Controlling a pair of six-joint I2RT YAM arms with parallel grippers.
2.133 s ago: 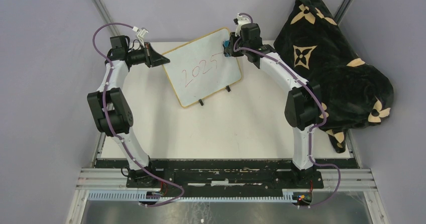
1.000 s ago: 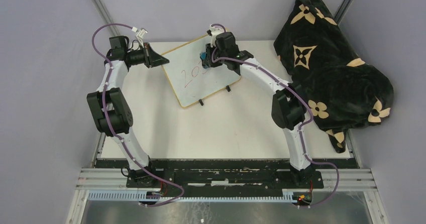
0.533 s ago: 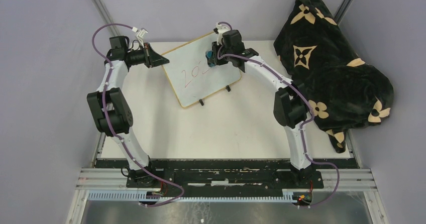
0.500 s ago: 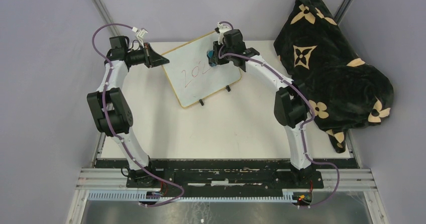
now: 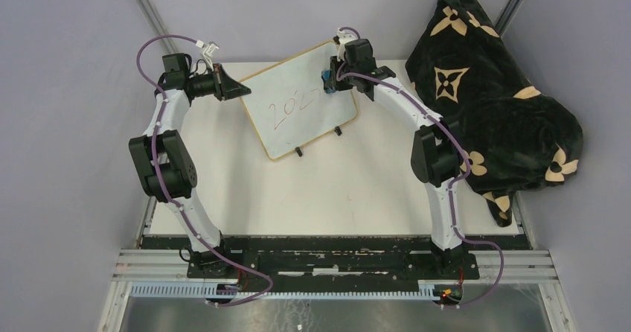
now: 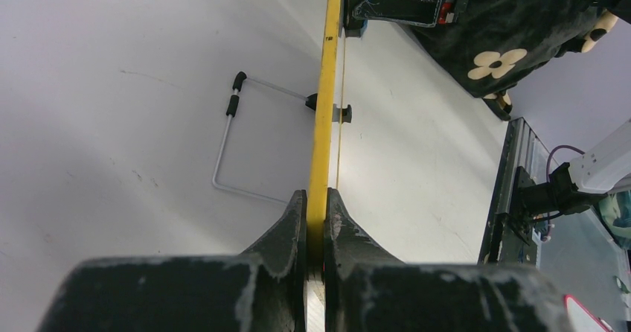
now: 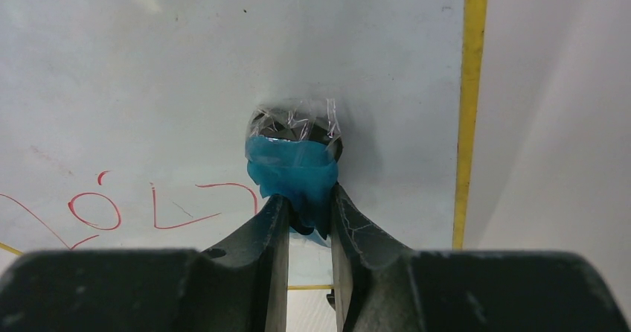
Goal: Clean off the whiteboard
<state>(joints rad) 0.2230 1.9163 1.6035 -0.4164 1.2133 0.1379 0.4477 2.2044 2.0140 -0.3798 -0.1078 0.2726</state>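
Note:
The whiteboard (image 5: pixel 301 116) stands tilted on its two black feet at the back of the table, with red digits (image 5: pixel 292 103) still on its face. My left gripper (image 5: pixel 242 89) is shut on the board's left edge; in the left wrist view the yellow frame (image 6: pixel 323 116) runs straight between the fingers of that gripper (image 6: pixel 316 198). My right gripper (image 5: pixel 328 83) is shut on a blue eraser wad (image 7: pixel 292 164) and presses it against the board's upper right part. In the right wrist view, this gripper (image 7: pixel 303 202) has red strokes (image 7: pixel 160 202) just left of it.
A black blanket with tan flower motifs (image 5: pixel 495 101) is heaped over the table's right back corner, close to the right arm. Behind the board, a wire prop stand (image 6: pixel 227 142) rests on the white table (image 5: pixel 327 190). Grey walls close in on both sides.
My right gripper has slid the eraser to the right along the board's upper part, back toward the right edge. The last red digit is only partly wiped away. The left arm has not moved.

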